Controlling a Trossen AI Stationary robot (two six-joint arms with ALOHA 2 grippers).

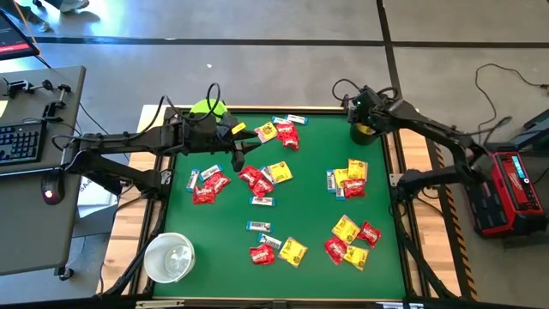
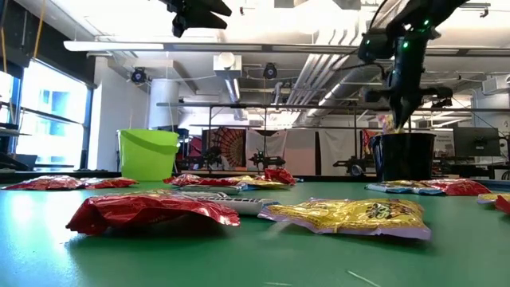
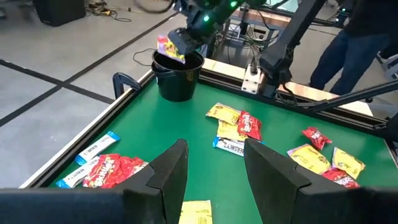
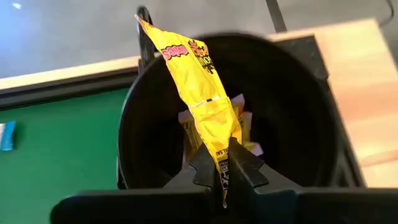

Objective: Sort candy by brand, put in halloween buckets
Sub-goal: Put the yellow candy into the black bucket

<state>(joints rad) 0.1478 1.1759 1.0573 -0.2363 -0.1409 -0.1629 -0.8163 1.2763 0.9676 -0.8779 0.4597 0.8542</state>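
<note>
Red, yellow and white-and-blue candy packets point(image 1: 270, 176) lie scattered over the green table. The lime green bucket point(image 1: 208, 109) stands at the far left, the black bucket point(image 1: 367, 130) at the far right corner, and the white bucket point(image 1: 169, 257) at the near left. My right gripper point(image 4: 222, 163) hangs over the black bucket point(image 4: 280, 124), shut on a yellow packet point(image 4: 199, 81). More yellow packets lie inside that bucket. My left gripper point(image 3: 214, 168) is open above the table beside the green bucket, with a yellow packet point(image 3: 196, 213) on the table below its fingers. My right gripper pinches the yellow packet by one end point(image 4: 221, 152) between its two fingers, coming from above and pointing down. The packet is lifted clear and hangs over the black bucket's mouth point(image 3: 177, 59).
The table has a raised wooden frame point(image 1: 257, 110). Candy lies in clusters at the far middle point(image 1: 283, 133), the right point(image 1: 347, 180) and the near right point(image 1: 352, 240). A desk with a keyboard point(image 1: 21, 142) stands to the left. A person's legs point(image 3: 336, 43) show beyond the table.
</note>
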